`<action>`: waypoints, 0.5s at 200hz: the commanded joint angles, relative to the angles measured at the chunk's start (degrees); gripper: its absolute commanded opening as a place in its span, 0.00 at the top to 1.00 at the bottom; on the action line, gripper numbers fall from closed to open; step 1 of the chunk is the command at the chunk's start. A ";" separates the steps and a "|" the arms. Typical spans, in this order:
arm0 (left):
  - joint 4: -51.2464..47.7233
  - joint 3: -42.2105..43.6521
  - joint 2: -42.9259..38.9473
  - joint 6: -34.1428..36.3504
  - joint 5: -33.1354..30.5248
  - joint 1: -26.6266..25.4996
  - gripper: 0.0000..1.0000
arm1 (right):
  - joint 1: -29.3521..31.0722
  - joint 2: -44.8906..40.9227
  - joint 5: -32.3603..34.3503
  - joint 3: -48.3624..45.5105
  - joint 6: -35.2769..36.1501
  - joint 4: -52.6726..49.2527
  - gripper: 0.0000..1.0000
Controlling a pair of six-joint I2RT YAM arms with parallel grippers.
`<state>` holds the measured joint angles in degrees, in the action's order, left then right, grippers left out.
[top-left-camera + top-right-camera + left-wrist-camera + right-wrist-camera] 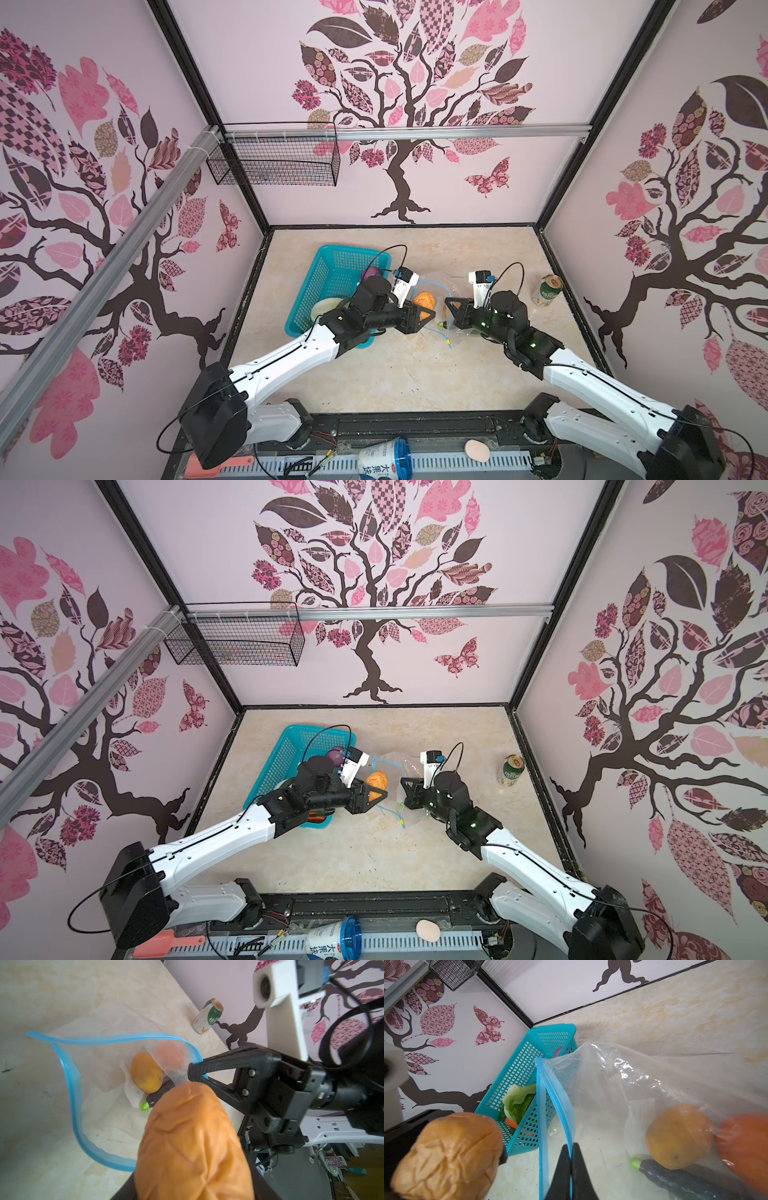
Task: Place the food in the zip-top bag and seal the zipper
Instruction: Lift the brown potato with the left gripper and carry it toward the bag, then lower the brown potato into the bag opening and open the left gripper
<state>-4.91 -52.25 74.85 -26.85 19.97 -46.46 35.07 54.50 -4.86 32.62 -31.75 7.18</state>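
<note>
1. Wrinkled and tan, an oblong, soft-looking food piece (193, 1142) fills the left wrist view, clamped in the left end effector (426, 312). Its narrower end points toward the bag's open mouth.
2. The zip-top bag (623, 1084), clear crinkly plastic, lies on the pale marbled surface (374, 374) between the two arms, with its mouth facing the left arm.
3. The zipper (72, 1084), a thin light-blue strip, curves in a wide open loop, and its tiny yellow slider (448, 343) sits at the nearer end.
4. The right end effector (572, 1148) is closed, pinching the zipper strip and holding that side raised.
5. Inside the bag lie a smooth rounded tan potato (679, 1136), an orange pumpkin (745, 1147) blurred by the plastic, and a slim dark eggplant (675, 1178) whose green stem end points toward the mouth. A white label (133, 1093) is beside them.
6. Just beside the bag stands a teal perforated basket (517, 1076) holding ruffled green lettuce (519, 1101), a carrot (511, 1123) and a purple onion (371, 272).
7. A green drink can (547, 291) stands well apart, near the right wall.
</note>
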 commanded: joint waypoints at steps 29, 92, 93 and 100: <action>-7.54 -9.28 8.82 -2.62 -9.29 -0.39 0.55 | 0.00 -1.46 -2.82 -0.40 -0.98 4.92 1.00; -11.05 -15.42 16.55 -3.33 -11.26 -0.57 0.53 | -0.01 -1.44 -5.19 -1.13 -0.91 6.81 1.00; -11.11 -15.47 16.69 -3.36 -11.35 -0.57 0.52 | -0.01 -1.43 -5.26 -1.19 -0.93 6.85 1.00; -11.91 -16.19 17.43 -3.27 -11.89 -0.57 0.52 | -0.01 -1.50 -5.49 -1.31 -0.95 7.20 1.00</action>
<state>-14.04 -64.42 90.30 -30.06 10.57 -46.87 35.07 54.19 -8.58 31.90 -32.29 11.75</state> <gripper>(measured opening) 0.503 0.047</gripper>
